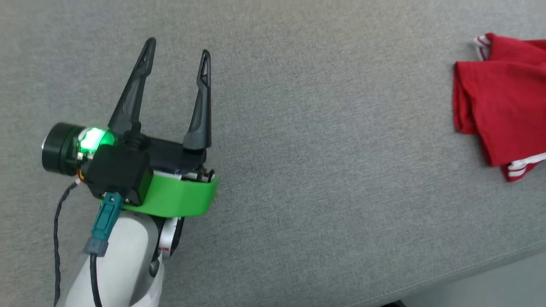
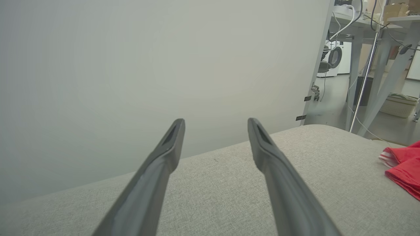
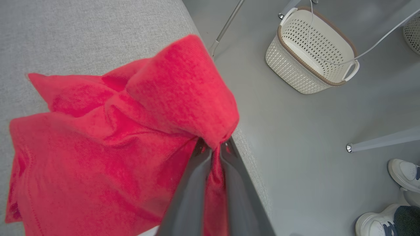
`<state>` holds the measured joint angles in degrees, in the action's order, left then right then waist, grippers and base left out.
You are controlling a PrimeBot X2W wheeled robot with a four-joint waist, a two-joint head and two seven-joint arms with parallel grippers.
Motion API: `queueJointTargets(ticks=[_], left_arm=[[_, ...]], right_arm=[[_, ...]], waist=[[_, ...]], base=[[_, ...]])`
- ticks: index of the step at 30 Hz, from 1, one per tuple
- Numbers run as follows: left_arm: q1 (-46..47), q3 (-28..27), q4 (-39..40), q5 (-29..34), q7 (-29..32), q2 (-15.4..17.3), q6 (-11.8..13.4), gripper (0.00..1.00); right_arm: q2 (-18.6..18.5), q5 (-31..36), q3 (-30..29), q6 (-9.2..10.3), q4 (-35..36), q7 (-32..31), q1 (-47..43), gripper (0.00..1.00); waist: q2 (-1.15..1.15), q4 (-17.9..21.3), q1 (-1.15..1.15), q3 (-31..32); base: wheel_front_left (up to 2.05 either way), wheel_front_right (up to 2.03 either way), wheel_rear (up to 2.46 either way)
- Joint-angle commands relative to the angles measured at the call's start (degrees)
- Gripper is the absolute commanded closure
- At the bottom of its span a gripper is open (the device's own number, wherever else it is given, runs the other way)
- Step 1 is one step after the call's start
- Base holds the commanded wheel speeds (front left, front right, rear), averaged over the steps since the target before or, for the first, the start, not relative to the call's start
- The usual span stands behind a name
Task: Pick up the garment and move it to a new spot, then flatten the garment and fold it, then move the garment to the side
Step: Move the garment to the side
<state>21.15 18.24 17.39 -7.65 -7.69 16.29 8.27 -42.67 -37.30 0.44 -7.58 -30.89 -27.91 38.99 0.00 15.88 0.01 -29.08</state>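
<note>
Grey woven cloth covers the padded surface [image 1: 324, 179] before us. At its left our left gripper [image 1: 178, 46] hovers with its two long dark fingers spread wide and nothing between them, a green light glowing at its wrist. Moving right across bare cloth, we come to the garment [image 1: 499, 106] at the far right of the head view, well apart from that gripper and near the surface's edge. It is a bright red shirt, crumpled and doubled over itself in soft, uneven layers. Red-and-white striped trim peeks out at its upper corner and again along its lower edge. From the right wrist we see our right gripper [image 3: 213, 146] clenched on the garment: the fingers stand almost together with a strip of red cloth pinched between them, and a rounded hump of cloth bulges over their tips. The rest of the shirt drapes to the left of the fingers onto the surface. Further right, on the grey floor [image 3: 295, 147], stands a cream perforated basket [image 3: 295, 75] with a brown rim, and a person's white shoes [image 3: 405, 172] show at the lower right corner.
</note>
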Motion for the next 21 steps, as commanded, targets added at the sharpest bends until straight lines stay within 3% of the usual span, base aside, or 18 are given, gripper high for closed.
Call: queueJointTargets(ticks=[1,7,16,17,18,19,20,21], left_arm=[[1.77,0.18,0.62,0.84,0.35,0.38,-0.23,0.00],[5.69,1.24,2.66,2.25,1.51,0.49,-0.85,0.00],[7.86,1.89,2.79,2.95,1.81,0.75,-1.08,0.00],[7.90,1.91,2.70,2.92,1.73,0.76,-1.05,0.00],[7.90,1.91,2.59,2.88,1.65,0.75,-1.00,0.00],[7.84,1.87,2.46,2.85,1.53,0.75,-0.90,0.00],[7.75,1.82,2.35,2.79,1.41,0.75,-0.80,0.00],[7.57,1.73,2.20,2.68,1.23,0.75,-0.67,0.00]], right_arm=[[-0.30,0.36,-0.29,0.09,-0.95,1.10,1.56,1.00],[-2.04,2.33,-1.85,0.09,-6.82,5.95,5.94,1.00],[0.19,5.62,-1.80,0.09,-15.47,13.82,10.32,1.00],[0.54,5.93,-1.97,0.09,-16.63,14.92,10.82,0.89],[0.64,6.33,-1.92,0.09,-17.52,15.63,11.12,0.70],[0.75,6.83,-1.92,0.09,-18.55,16.72,11.47,0.41],[0.84,7.22,-2.04,0.09,-19.42,17.70,11.76,0.00],[0.88,7.84,-2.07,0.09,-20.48,18.73,12.06,0.00]], waist=[[0.00,0.71,-0.01,-6.73],[0.00,-0.27,-0.01,-11.28],[0.00,-1.39,-0.01,-14.49],[0.00,-1.58,-0.01,-14.49],[0.00,-1.76,-0.01,-14.40],[0.00,-1.96,-0.01,-14.21],[0.00,-2.12,-0.01,-13.97],[0.00,-2.29,-0.01,-13.60]], base=[[0.00,0.00,0.00],[0.00,0.00,0.00],[0.00,0.00,0.00],[0.00,0.00,0.00],[0.00,0.00,0.00],[0.00,0.00,0.00],[0.00,0.00,0.00],[0.00,0.00,0.00]])
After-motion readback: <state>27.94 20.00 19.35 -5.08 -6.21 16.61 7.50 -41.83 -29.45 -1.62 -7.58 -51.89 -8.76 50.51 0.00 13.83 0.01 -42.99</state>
